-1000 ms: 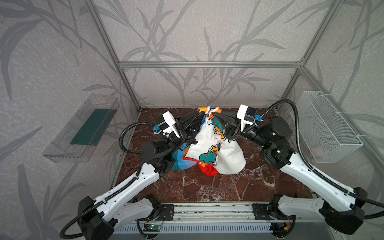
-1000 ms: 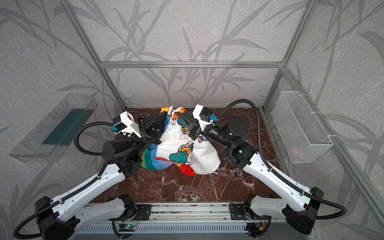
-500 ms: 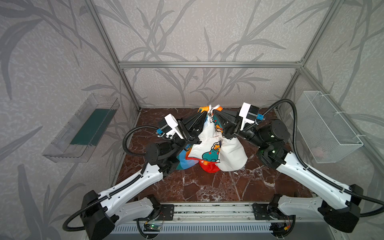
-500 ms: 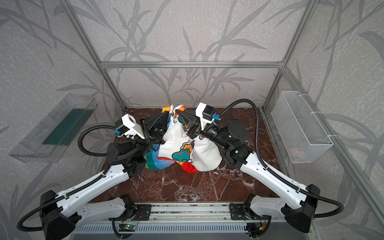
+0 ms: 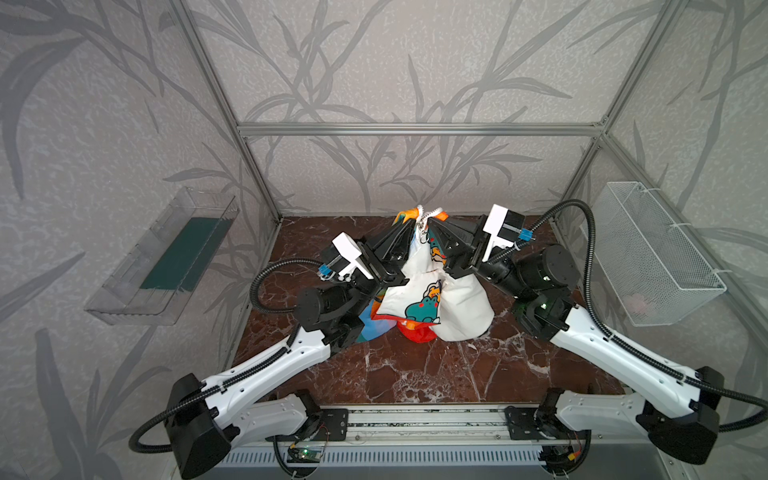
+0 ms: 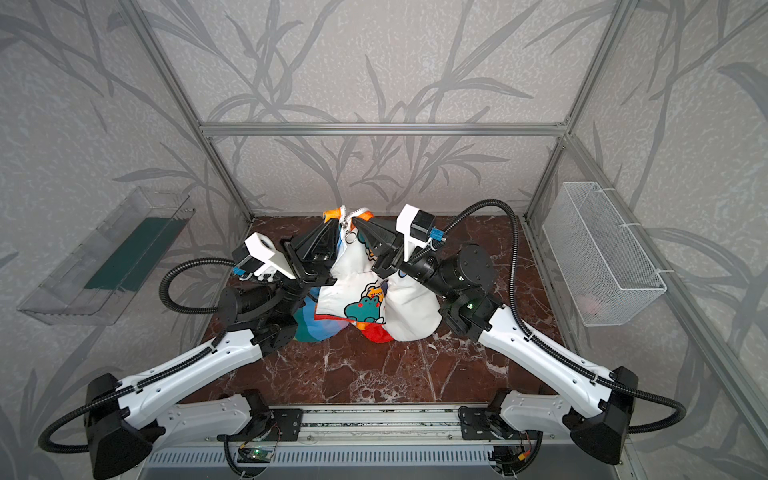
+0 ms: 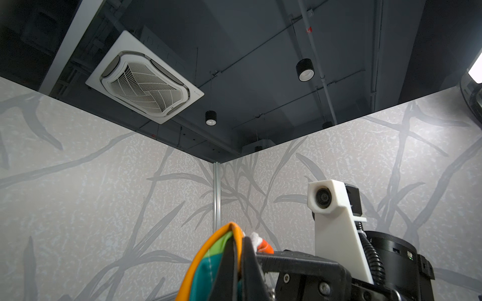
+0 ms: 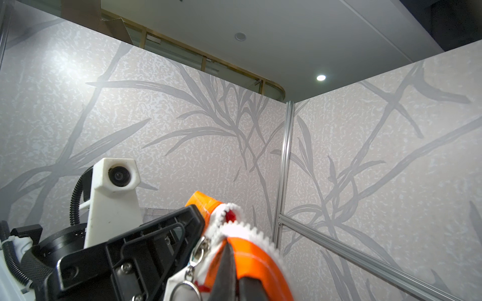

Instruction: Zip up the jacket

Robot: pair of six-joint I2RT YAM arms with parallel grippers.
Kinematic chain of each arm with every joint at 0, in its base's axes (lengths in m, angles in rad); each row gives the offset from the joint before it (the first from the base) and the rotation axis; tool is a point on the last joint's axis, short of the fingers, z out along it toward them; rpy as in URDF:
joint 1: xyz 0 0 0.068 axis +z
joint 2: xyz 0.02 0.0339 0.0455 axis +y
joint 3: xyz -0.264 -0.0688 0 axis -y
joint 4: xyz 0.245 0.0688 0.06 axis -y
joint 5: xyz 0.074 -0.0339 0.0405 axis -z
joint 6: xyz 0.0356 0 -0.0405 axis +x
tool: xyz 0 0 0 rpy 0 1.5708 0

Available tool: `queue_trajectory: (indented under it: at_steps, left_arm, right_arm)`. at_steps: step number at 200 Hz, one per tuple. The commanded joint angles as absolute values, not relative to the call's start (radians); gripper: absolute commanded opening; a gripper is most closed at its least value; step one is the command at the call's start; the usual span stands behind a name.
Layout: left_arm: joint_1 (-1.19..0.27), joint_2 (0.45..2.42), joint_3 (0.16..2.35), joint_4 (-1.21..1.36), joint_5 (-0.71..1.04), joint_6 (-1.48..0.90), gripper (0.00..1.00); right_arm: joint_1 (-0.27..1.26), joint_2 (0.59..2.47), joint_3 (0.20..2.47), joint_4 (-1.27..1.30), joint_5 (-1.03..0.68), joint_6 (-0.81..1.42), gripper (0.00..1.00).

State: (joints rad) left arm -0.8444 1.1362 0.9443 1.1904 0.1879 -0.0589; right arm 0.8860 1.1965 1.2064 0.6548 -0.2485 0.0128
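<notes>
I have the jacket (image 5: 432, 291) hanging between my two tools, bottom edge up. Its red hood (image 5: 415, 332) and padded bulk hang down at the middle, toward the front edge of the desk.

My left tool (image 5: 411, 228) is clenched on the orange-edged hem on its side. The left wrist view shows that edge pinched between the fingers (image 7: 227, 268). My right tool (image 5: 433, 226) is clenched on the orange hem on its own side of the opening, just beside the white zipper (image 8: 242, 229). The two tips stand close together with only the zipper ends between them.

I hold it this way, I think, so the jacket's own weight pulls the two front edges straight and brings the zipper ends level. The ring pull (image 5: 423, 239) dangles free below the tips, and neither tool touches it.

I cannot tell whether the zipper's two halves are joined at the slider. Most of the front looks open, so I judge the zipping not yet begun. One tool will have to release the hem to take the ring, and the fabric may slump when it does.
</notes>
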Motion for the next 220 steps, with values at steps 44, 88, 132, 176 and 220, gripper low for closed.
queue_trajectory:
  at_steps: [44,88,132,176,220]
  left_arm:
    - [-0.881,1.160,1.009,1.233,0.186,-0.027,0.00]
    - [-0.916,1.175,1.016,1.246,0.163,-0.025,0.00]
    - [-0.941,1.181,1.009,1.237,0.068,0.082,0.00]
    - [-0.963,1.215,1.029,1.273,0.014,0.188,0.00]
    - [-0.964,1.268,1.068,1.342,0.023,0.213,0.00]
  right_arm:
    - [0.933,1.216,1.196,0.887,-0.166,-0.009,0.00]
    - [0.946,1.223,1.188,0.928,-0.116,-0.069,0.00]
    - [0.969,1.221,1.174,0.977,-0.087,-0.061,0.00]
    - [0.981,1.218,1.171,1.004,-0.071,-0.011,0.00]
    - [0.989,1.242,1.184,1.080,-0.050,0.040,0.00]
